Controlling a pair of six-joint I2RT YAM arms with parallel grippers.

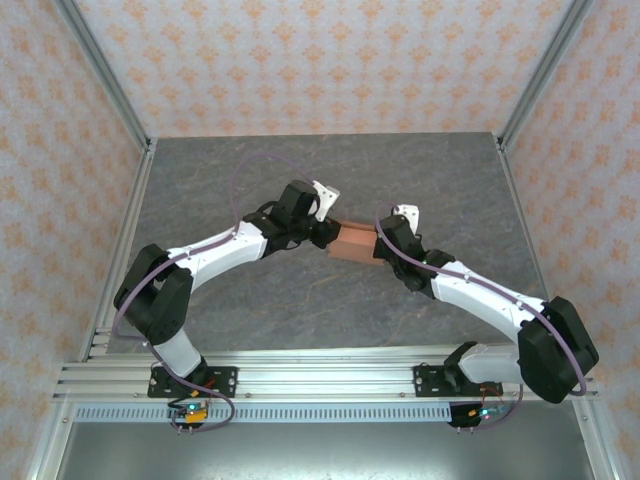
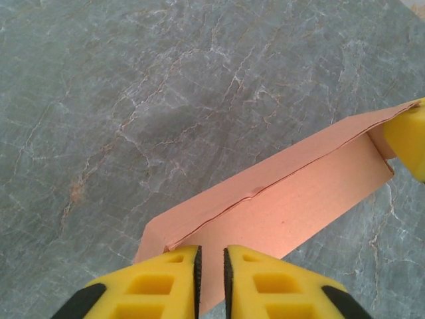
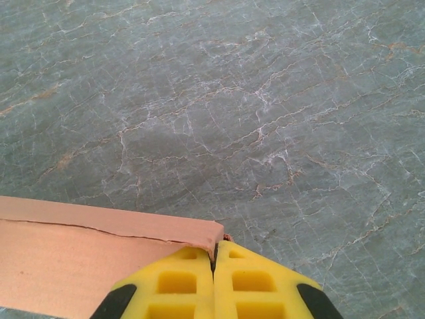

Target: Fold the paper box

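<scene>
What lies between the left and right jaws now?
The salmon-orange thin cardboard paper box, pinched only at the right gripper's end, bridges left jaws to right jaws; the top view shows it.

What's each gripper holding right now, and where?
Only the right gripper pinches the paper box: the left gripper is slightly open at one end, holding nothing, the right gripper on the opposite end's corner.

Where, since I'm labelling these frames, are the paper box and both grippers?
paper box (image 1: 352,243): top external view, middle of its upper face.
left gripper (image 2: 211,262): left wrist view, gap between its yellow fingertips.
right gripper (image 3: 214,256): right wrist view, seam between its closed yellow fingertips.
</scene>
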